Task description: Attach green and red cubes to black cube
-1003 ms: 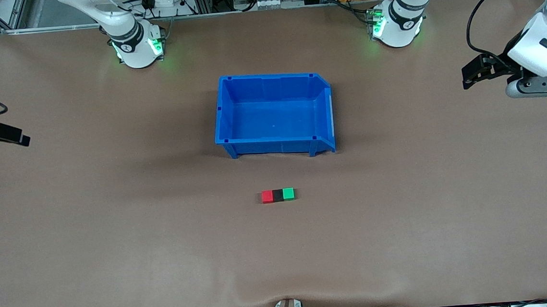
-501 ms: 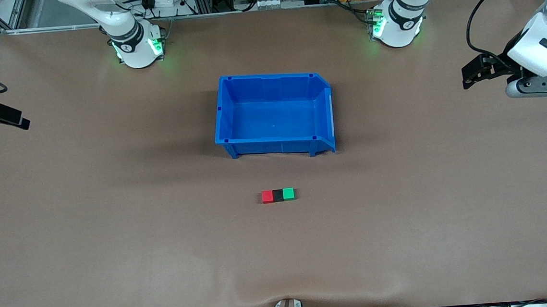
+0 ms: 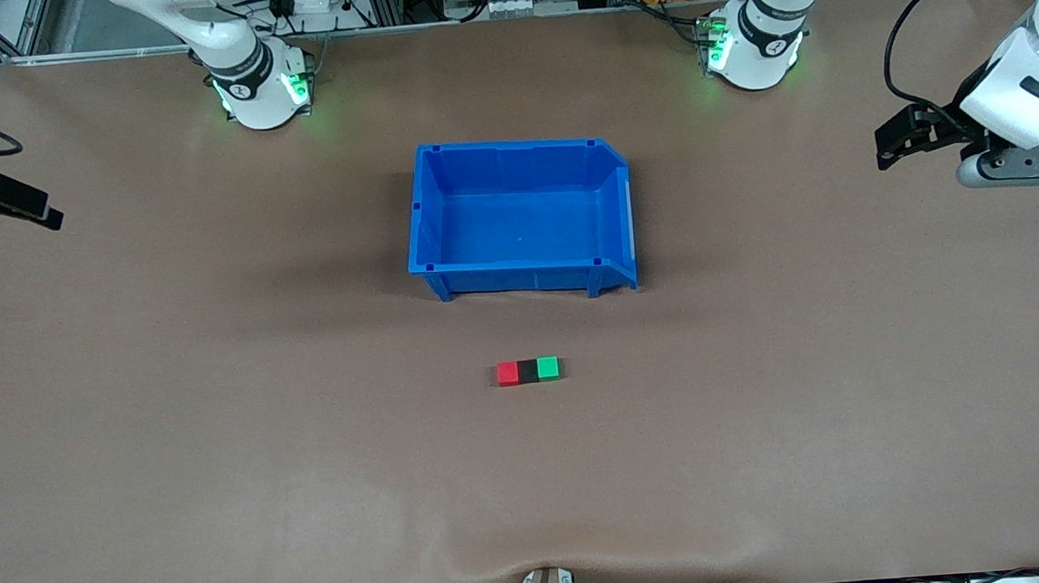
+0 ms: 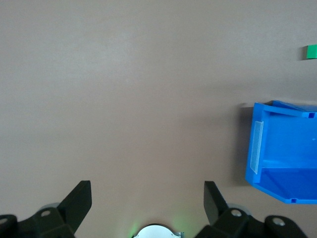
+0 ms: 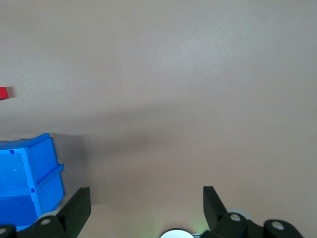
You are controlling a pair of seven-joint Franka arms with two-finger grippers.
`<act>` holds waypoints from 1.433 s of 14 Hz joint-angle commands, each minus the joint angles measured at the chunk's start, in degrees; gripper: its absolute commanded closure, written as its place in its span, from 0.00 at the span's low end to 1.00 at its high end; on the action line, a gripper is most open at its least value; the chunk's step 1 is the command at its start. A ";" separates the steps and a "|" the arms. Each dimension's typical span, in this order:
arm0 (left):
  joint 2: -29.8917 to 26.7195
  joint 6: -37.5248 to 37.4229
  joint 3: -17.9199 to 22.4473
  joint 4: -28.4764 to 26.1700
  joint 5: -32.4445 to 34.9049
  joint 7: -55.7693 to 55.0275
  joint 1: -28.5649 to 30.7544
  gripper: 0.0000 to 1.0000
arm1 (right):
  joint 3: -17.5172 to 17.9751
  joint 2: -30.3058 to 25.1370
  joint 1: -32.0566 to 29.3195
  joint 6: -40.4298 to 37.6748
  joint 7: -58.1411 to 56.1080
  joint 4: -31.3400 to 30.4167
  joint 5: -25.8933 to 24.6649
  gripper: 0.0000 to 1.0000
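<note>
Worktop (image 3: 220, 459): flat, matte brown sheet with faint creases near the front camera's edge; no markings legible.

Cubes: three small, plain, sharp-edged blocks lie in one straight row, faces touching — red cube (image 3: 508, 373) toward the right arm's end, black cube (image 3: 528, 370) in the middle, green cube (image 3: 548, 367) toward the left arm's end; all matte, solid-coloured, equal in size; no print visible. The row rests on the worktop, nearer the front camera than the bin and apart from it. The left wrist view catches only the green cube (image 4: 311, 51); the right wrist view only a sliver of the red cube (image 5: 4, 92).

Bin (image 3: 427, 216): blue moulded plastic, rectangular, open-topped, smooth glossy walls with stepped corners; one end wall is cut low and sloped, facing the left arm's end; a pale strip — a label holder, text unreadable — sits on that wall (image 4: 255, 147). Interior bare.

Left pincer (image 3: 895, 139): black, two fingers spread wide, holding nothing; it hangs over the worktop at the left arm's end, well apart from the cubes; its fingers (image 4: 79, 201) are blunt, wedge-shaped.

Right pincer (image 3: 29, 209): black, spread wide, holding nothing; over the worktop's edge at the right arm's end; fingers (image 5: 78, 206) of the same form.
</note>
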 commanded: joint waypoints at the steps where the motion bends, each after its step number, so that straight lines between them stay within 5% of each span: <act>1: -1.24 0.36 -0.13 -0.92 -1.27 1.15 0.70 0.00 | 0.61 -3.81 -0.13 2.72 -0.77 -5.07 -0.79 0.00; 20: -0.45 0.36 0.23 0.93 -1.18 0.97 3.16 0.00 | 0.79 -3.81 2.86 4.75 -2.97 -5.61 -5.27 0.00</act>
